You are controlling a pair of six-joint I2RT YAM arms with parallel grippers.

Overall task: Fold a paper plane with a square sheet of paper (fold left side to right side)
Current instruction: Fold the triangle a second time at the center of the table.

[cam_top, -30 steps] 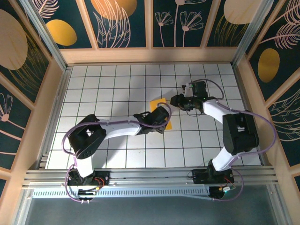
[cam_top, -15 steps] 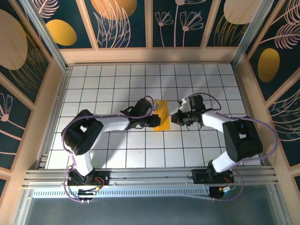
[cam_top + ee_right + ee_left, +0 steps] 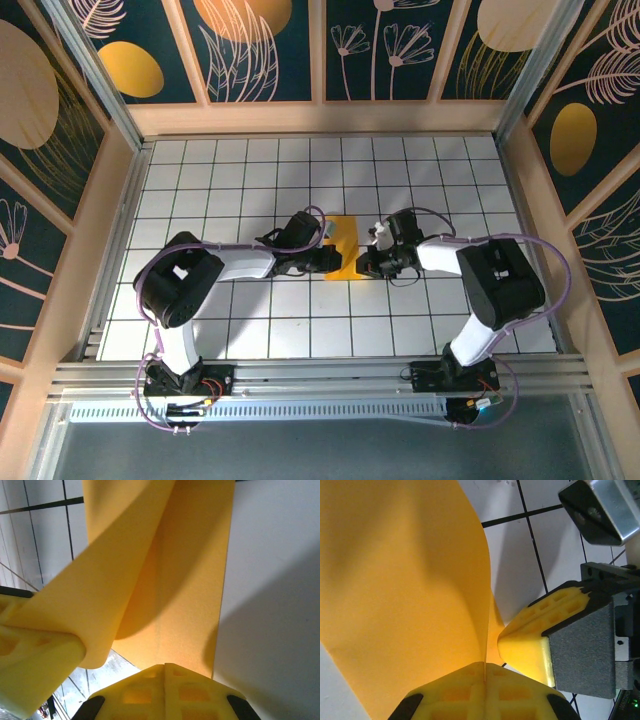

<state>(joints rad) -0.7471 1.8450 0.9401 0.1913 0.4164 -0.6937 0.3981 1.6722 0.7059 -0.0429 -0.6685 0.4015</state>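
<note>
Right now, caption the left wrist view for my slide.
Left end effector pinching the curled-up square sheet of paper, right end effector closed beside it over the tiled table.

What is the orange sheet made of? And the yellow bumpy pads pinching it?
The square sheet of paper looks like thin matte paper: it curls smoothly and shows no shine. The pads of the left gripper look like moulded yellow plastic or rubber, with a waffle grid of pockets; which one, I can't tell.

White grid-tiled table (image 3: pixel 250 330), yellow-orange paper (image 3: pixel 345 238) partly resting mid-table
</note>
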